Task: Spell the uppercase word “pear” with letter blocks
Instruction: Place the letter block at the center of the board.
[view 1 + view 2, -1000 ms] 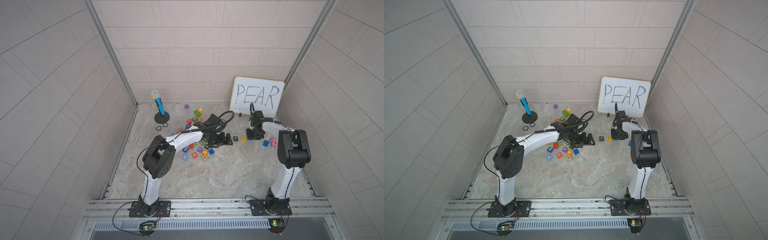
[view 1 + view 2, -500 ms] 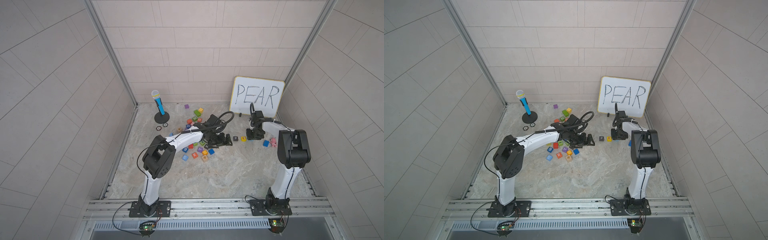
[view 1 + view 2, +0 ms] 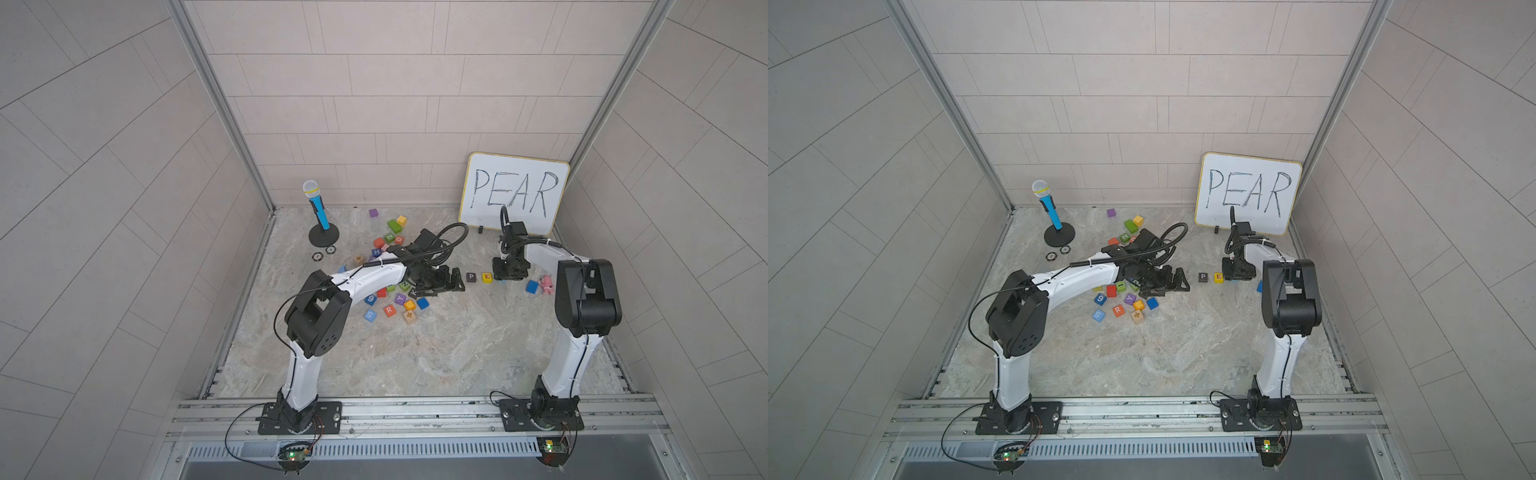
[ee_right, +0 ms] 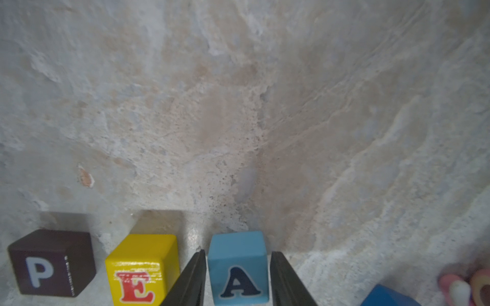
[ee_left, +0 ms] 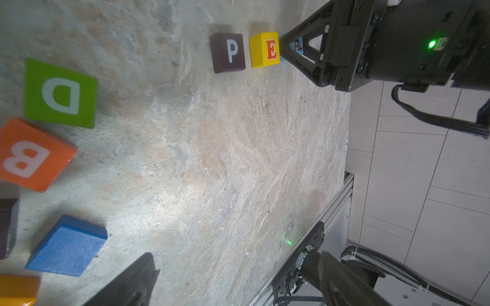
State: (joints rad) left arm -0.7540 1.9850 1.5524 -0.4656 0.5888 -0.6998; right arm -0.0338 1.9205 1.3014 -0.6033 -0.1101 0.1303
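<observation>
The black P block (image 4: 50, 265), yellow E block (image 4: 141, 273) and light blue A block (image 4: 237, 267) stand in a row on the table. My right gripper (image 4: 237, 253) straddles the A block with a thin gap on each side, so it is open. In both top views the right gripper (image 3: 510, 274) (image 3: 1237, 272) hangs over the row's right end, beside the E block (image 3: 486, 277). The orange-red R block (image 3: 389, 309) (image 3: 1118, 310) lies in the pile to the left. My left gripper (image 5: 233, 280) is wide open and empty, low by that pile (image 3: 451, 282).
A whiteboard (image 3: 515, 193) reading PEAR leans on the back wall. A toy microphone (image 3: 318, 208) stands back left. Other blocks (image 3: 399, 299) are scattered under the left arm, among them a green D (image 5: 61, 92) and an orange B (image 5: 29, 156). A blue block (image 3: 532, 286) and a pink toy (image 3: 547, 284) lie right of the row.
My right gripper's fingers have parted from the A block, which now stands free beside the E. The left arm has not moved.
</observation>
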